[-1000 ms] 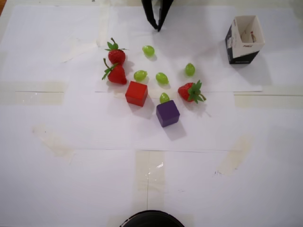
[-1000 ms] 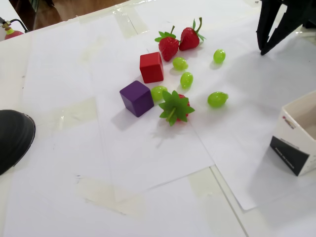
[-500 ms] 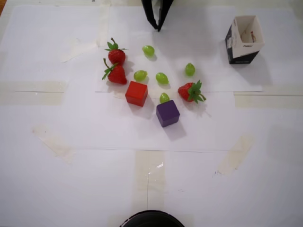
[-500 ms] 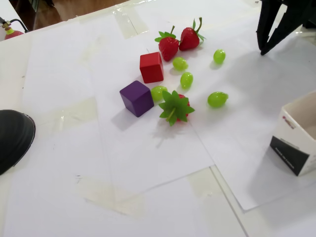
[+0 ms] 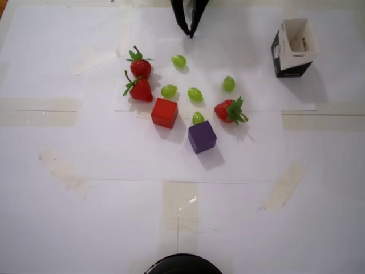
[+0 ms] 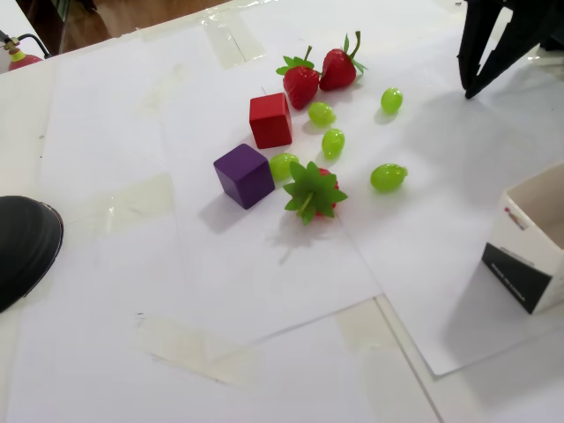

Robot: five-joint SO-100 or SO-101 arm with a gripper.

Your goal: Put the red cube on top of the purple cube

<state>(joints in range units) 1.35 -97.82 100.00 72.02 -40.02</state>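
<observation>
Gripper at the overhead view's top edge, fingertips together, holding nothing. Red cube and purple cube lie apart, well below it, among strawberries and grapes.

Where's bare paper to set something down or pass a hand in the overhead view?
Free: the wide stretch below the purple cube, the left side beyond the strawberries, and between the claw and the open box. Crowded: the red cube, grapes and fruit cluster at center.
</observation>
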